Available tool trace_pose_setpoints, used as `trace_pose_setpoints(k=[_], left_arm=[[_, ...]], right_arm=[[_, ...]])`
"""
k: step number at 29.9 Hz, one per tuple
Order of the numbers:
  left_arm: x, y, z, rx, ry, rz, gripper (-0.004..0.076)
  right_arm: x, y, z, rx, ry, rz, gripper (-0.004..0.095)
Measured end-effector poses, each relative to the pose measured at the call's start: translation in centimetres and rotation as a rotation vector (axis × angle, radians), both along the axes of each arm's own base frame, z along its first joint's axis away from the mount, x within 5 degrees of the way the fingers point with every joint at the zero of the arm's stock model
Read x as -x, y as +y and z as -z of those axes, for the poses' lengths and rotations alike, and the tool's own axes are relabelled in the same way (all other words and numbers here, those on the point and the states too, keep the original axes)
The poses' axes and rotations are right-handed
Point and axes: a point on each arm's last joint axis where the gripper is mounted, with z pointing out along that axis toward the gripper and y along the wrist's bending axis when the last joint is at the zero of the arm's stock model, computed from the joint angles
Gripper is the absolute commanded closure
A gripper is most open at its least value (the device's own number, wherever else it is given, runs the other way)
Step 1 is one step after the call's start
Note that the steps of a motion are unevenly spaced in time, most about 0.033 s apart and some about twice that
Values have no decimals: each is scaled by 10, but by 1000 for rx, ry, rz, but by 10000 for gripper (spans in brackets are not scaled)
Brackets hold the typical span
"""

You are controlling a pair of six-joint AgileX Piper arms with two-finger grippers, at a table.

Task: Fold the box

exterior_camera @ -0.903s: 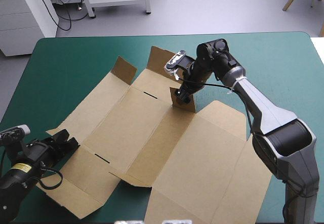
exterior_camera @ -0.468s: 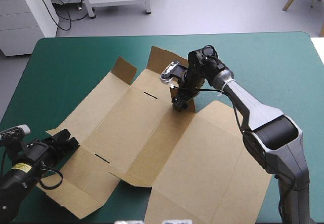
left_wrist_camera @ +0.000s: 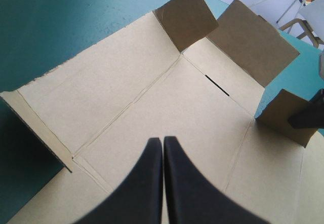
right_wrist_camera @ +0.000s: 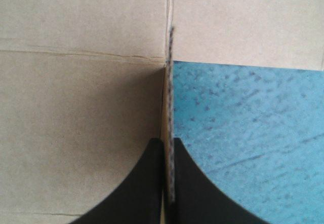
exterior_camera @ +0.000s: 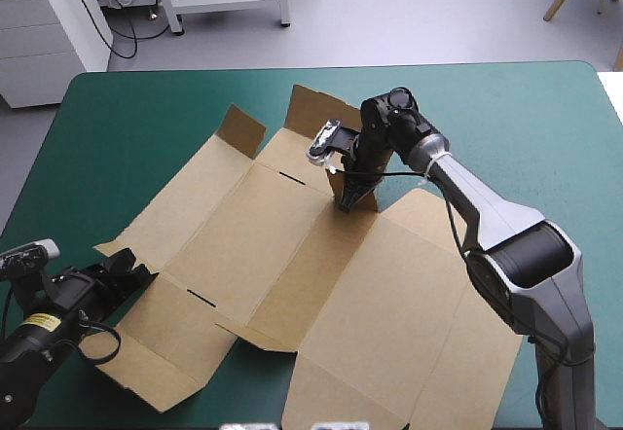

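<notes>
The brown box [exterior_camera: 292, 255] lies as a cut sheet, mostly flat, on the teal-green cover [exterior_camera: 146, 109]. Near its far middle a small flap [exterior_camera: 368, 198] stands upright, and my right gripper [exterior_camera: 348, 199] is shut on that flap from above. In the right wrist view the flap's thin edge [right_wrist_camera: 169, 107] runs between the black fingers [right_wrist_camera: 147, 183]. My left gripper [exterior_camera: 134, 272] sits at the sheet's near-left edge, shut, tips together over the board [left_wrist_camera: 152, 82] with nothing seen between them. The held flap [left_wrist_camera: 283, 115] shows far ahead of it.
Two more flaps are raised at the sheet's far side, one [exterior_camera: 241, 130] to the left and one [exterior_camera: 316, 109] behind the right gripper. Bare cover [exterior_camera: 545, 138] lies to the right and along the far edge.
My right gripper came down over the upright flap and shut on it. The sheet shifted slightly near the left corner. The left arm barely moved.
</notes>
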Motion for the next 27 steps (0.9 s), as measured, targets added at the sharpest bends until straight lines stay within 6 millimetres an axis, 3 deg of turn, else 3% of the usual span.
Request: trace_pose_setpoints(k=[15,27], left_arm=[[0,0,1,-23,2,14,734],[0,0,1,-26,1,16,734]], right_arm=[[-6,6,-3,72,-185,-395,927],[14,54,-6,76,-337,-686,928]])
